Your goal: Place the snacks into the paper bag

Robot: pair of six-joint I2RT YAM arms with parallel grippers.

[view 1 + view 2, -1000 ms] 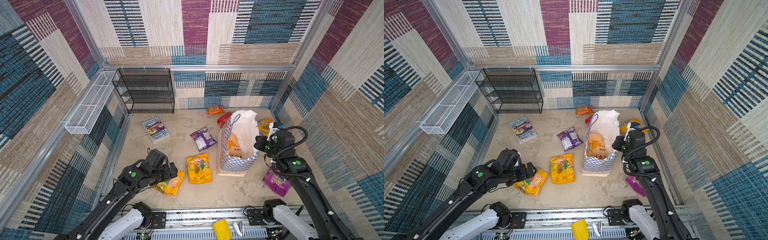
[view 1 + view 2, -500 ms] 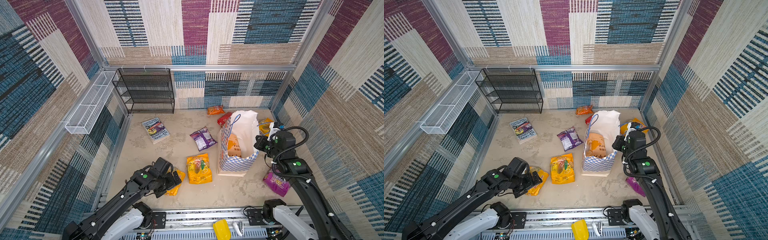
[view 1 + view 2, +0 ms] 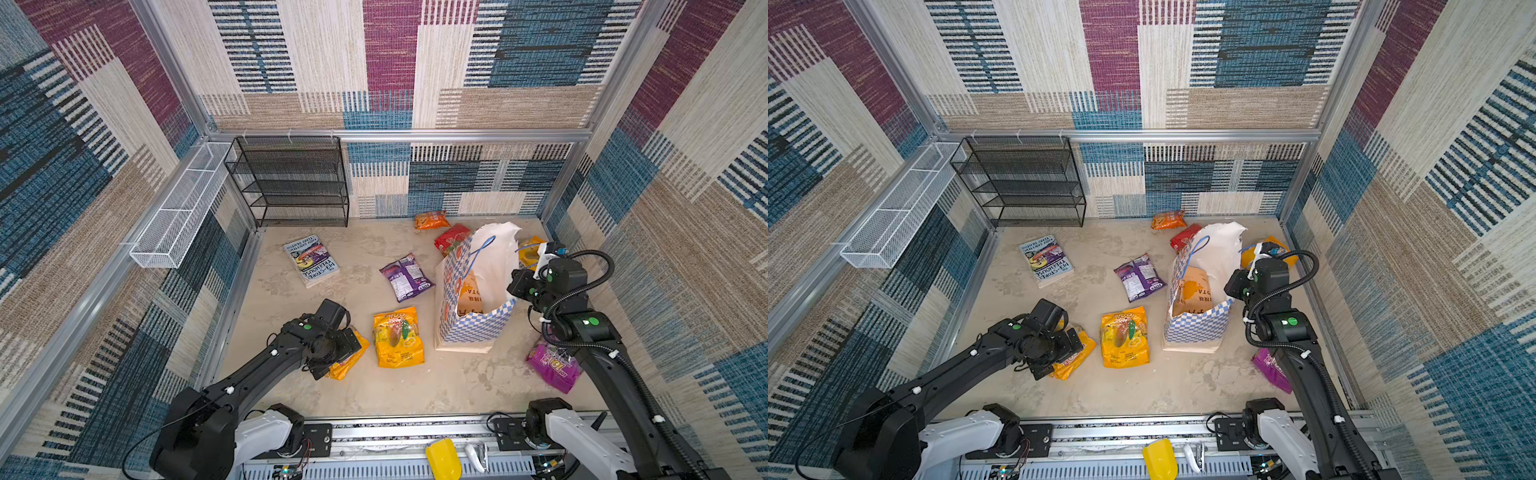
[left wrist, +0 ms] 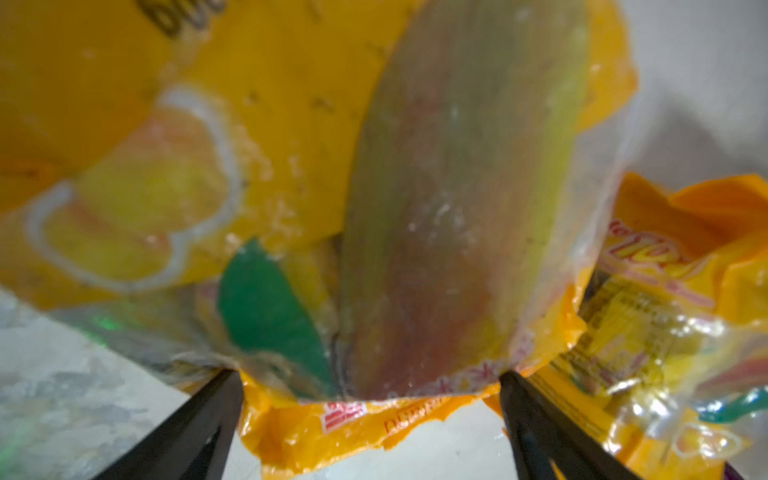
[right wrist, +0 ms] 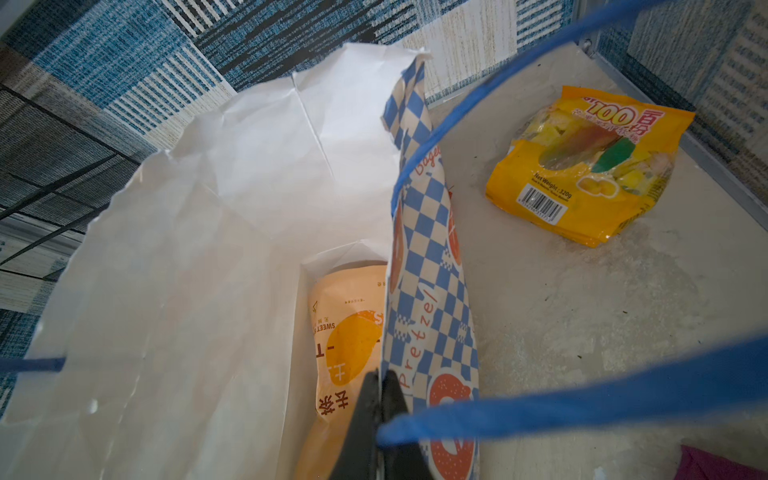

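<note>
The paper bag (image 3: 473, 328) stands upright at the right, blue-and-white checked, with a pale orange packet (image 5: 349, 332) inside. My right gripper (image 5: 380, 411) is shut on the bag's checked rim (image 3: 1225, 305). My left gripper (image 4: 370, 399) is open, low over a yellow packet (image 3: 353, 355) near the front left. Its black fingers (image 4: 199, 424) straddle that packet's end. More snacks lie on the floor: yellow (image 3: 398, 336), purple (image 3: 406, 277), red (image 3: 451, 239), orange (image 3: 431, 219), yellow behind the bag (image 3: 528, 253) and magenta (image 3: 552, 368).
A blue-grey book (image 3: 311, 259) lies at the back left. A black wire rack (image 3: 291, 183) stands against the back wall, and a white wire basket (image 3: 178, 208) hangs on the left wall. The bag's blue cord handles (image 5: 582, 403) loop in front of the right wrist camera.
My left arm has come down low over the yellow packet, now covering much of it. The right arm and the bag have not moved.
</note>
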